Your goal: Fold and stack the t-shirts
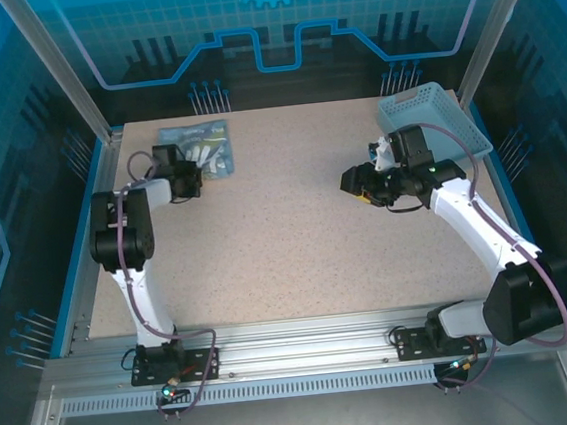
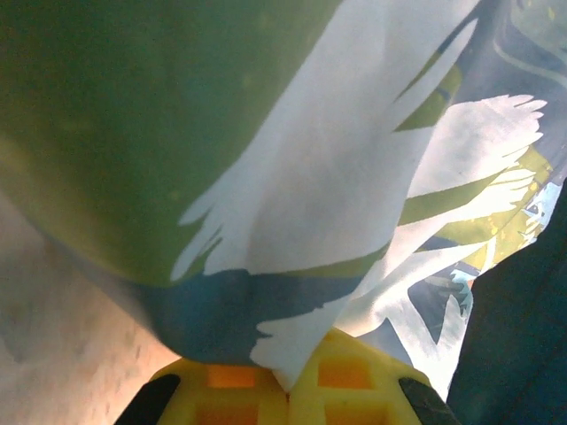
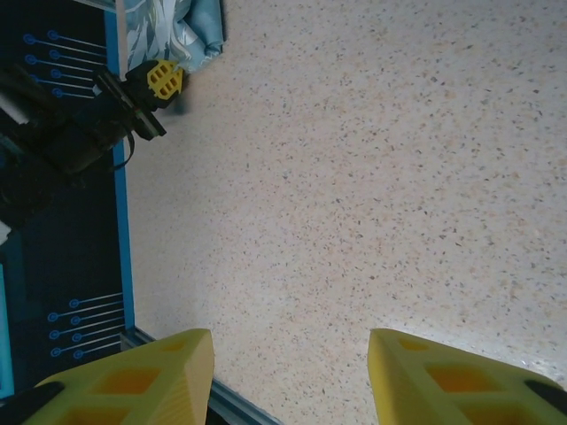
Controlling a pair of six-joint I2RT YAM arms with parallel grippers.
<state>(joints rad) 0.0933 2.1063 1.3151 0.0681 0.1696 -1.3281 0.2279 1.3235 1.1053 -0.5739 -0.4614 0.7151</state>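
A folded pale-blue t-shirt (image 1: 199, 142) with white lettering lies at the far left of the table. My left gripper (image 1: 196, 170) sits at its near edge. In the left wrist view the yellow fingers (image 2: 350, 385) are pressed together, pinching a fold of the t-shirt (image 2: 292, 177), which drapes close over the lens. My right gripper (image 1: 357, 180) hovers over bare table right of centre, open, with nothing between its fingers (image 3: 291, 347). The right wrist view also catches the t-shirt (image 3: 182, 27) and the left gripper (image 3: 164, 80) far off in its upper left corner.
A light blue mesh basket (image 1: 431, 121) stands at the back right, just behind the right arm. A blue raised rim (image 1: 89, 206) borders the speckled table (image 1: 286, 242). Open tabletop lies between the two grippers.
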